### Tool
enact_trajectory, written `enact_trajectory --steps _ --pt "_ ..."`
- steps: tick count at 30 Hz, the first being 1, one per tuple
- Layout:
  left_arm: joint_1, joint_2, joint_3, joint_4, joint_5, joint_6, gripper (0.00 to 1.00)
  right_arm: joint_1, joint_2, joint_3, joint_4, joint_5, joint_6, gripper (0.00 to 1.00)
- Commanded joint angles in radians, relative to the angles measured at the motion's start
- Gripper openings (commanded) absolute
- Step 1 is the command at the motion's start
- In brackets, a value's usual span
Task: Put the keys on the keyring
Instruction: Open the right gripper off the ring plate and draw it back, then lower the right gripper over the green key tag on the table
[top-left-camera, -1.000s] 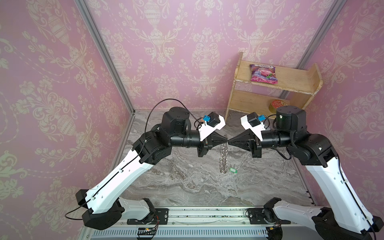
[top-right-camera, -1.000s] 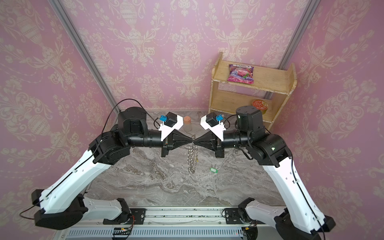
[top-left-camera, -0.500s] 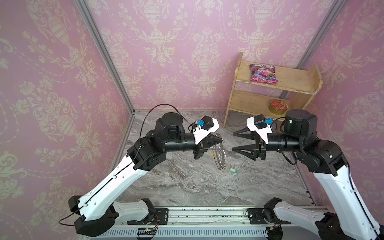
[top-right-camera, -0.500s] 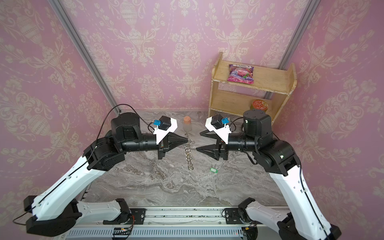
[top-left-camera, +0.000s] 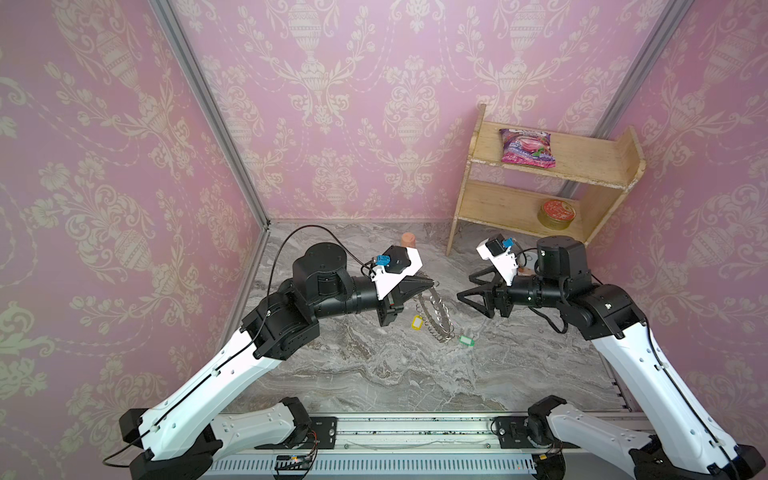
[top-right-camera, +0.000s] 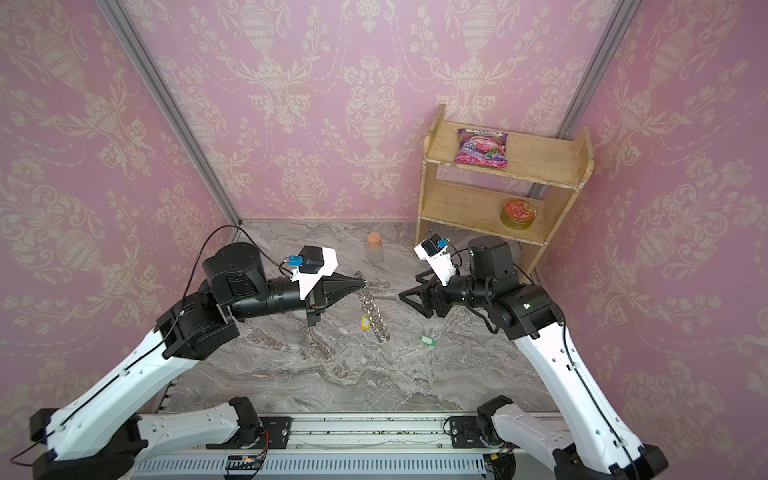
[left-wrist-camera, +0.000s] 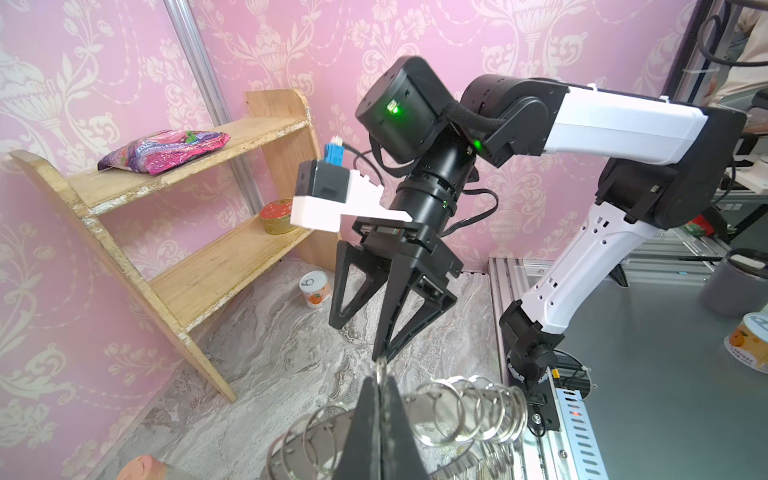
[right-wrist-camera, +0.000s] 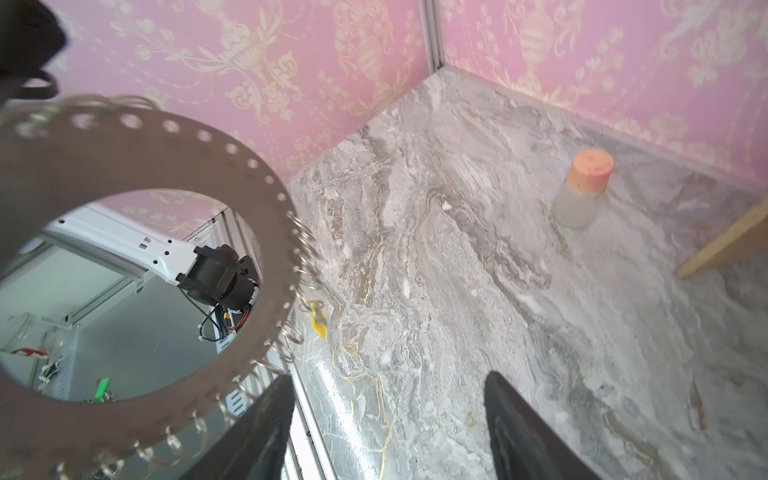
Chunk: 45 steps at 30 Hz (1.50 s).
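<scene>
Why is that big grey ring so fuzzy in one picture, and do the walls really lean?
Right wrist view: the keyring sits close to the lens, out of focus. Left wrist view: the wire rings at the left hand blur likewise; the wooden shelf leans from wide-angle bending. In both top views the wall posts splay outward the same way.

White links, black joints, black cables, possibly blue connectors

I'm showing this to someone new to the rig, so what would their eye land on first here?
Mid-scene, the left pincer is shut on the ring-fringed keyring, which hangs over the marble table with the yellow key at its rim. The right pincer gapes open facing it, and the green key lies loose on the table nearby.
</scene>
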<state>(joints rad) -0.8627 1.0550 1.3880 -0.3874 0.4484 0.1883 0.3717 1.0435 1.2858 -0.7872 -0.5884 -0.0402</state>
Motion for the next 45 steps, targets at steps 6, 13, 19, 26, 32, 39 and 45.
enact_trajectory --steps 6,13,19,26,32,39,45 --pt "-0.007 -0.087 -0.083 0.129 -0.011 0.15 0.0 -0.037 0.002 -0.205 0.099 0.1 0.137 0.75" --pt "-0.007 -0.089 -0.121 0.083 -0.026 0.203 0.0 -0.059 0.052 -0.312 0.118 0.23 0.247 0.75" --pt "-0.006 -0.112 -0.192 0.1 -0.078 0.181 0.0 -0.062 0.093 -0.395 0.13 0.353 0.377 0.75" --pt "0.001 -0.124 -0.246 0.099 -0.085 0.148 0.0 -0.064 0.189 -0.459 0.169 0.412 0.448 0.73" --pt "0.013 -0.138 -0.273 0.1 -0.087 0.124 0.0 -0.033 0.273 -0.482 0.243 0.418 0.506 0.65" --pt "0.022 -0.135 -0.287 0.101 -0.089 0.11 0.0 0.056 0.336 -0.469 0.232 0.576 0.833 0.49" --pt "0.031 -0.133 -0.294 0.102 -0.085 0.106 0.0 0.109 0.427 -0.404 0.17 0.67 0.993 0.43"
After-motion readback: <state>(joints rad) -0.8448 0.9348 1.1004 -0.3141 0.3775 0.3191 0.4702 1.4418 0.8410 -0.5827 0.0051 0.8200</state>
